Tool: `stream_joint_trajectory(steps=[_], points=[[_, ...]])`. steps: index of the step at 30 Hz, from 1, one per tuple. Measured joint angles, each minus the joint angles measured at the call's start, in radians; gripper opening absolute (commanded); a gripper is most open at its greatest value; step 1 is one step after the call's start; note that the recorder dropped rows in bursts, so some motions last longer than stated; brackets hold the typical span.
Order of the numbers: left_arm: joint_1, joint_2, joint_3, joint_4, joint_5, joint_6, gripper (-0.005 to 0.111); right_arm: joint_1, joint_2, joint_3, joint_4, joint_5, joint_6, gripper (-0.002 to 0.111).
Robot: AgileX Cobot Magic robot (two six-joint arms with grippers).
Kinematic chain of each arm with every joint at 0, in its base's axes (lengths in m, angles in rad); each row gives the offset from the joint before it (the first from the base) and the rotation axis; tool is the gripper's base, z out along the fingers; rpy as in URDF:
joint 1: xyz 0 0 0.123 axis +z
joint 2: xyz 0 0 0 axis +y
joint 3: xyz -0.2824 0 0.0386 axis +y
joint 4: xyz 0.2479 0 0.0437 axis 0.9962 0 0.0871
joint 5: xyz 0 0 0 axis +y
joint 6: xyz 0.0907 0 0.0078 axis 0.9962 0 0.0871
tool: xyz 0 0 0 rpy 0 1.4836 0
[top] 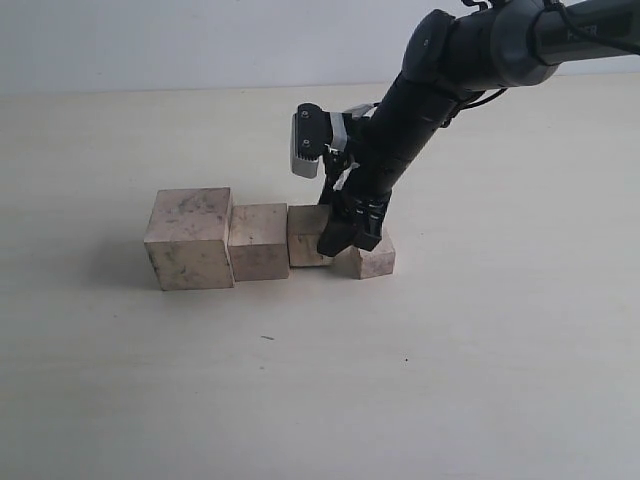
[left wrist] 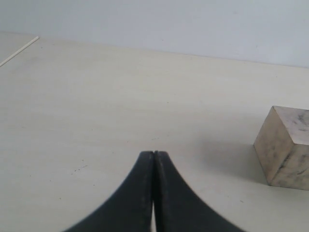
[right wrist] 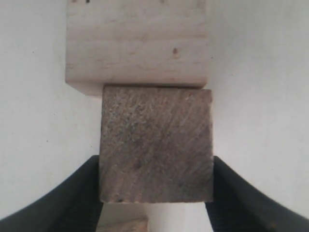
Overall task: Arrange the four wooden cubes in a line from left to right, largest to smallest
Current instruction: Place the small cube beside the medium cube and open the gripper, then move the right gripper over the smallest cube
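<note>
Four wooden cubes stand in a row. From the left come the largest cube (top: pixel 188 238) (left wrist: pixel 285 147), the second cube (top: pixel 258 241) (right wrist: pixel 137 43) and the third cube (top: pixel 306 236) (right wrist: pixel 156 143). My right gripper (top: pixel 347 238) (right wrist: pixel 156 166) reaches down from the upper right and is shut on the third cube's right end, which touches the second cube. The smallest cube (top: pixel 367 260) (right wrist: pixel 124 225) lies turned askew just right of and in front of the fingers, partly hidden. My left gripper (left wrist: pixel 154 153) is shut on nothing, off to the largest cube's left, and is outside the exterior view.
The pale tabletop (top: pixel 300 400) extends widely in front of and behind the row. The black right arm (top: pixel 440 80) slants over the table's right rear. A thin pale strip (left wrist: pixel 19 50) lies far off in the left wrist view.
</note>
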Motion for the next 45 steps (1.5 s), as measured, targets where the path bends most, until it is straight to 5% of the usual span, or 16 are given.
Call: stream_joint_trajectory(steps=[9,34,45], points=[[0.000,0.000,0.000,0.000,0.000,0.000,0.000,0.000,0.000,0.000,0.041,0.010,0.002,0.070],[0.000,0.000,0.000,0.000,0.000,0.000,0.000,0.000,-0.038,0.000,0.074,0.045,0.052,0.070],[0.000,0.000,0.000,0.000,0.000,0.000,0.000,0.000,-0.213,0.000,-0.134,0.057,0.216,0.070]])
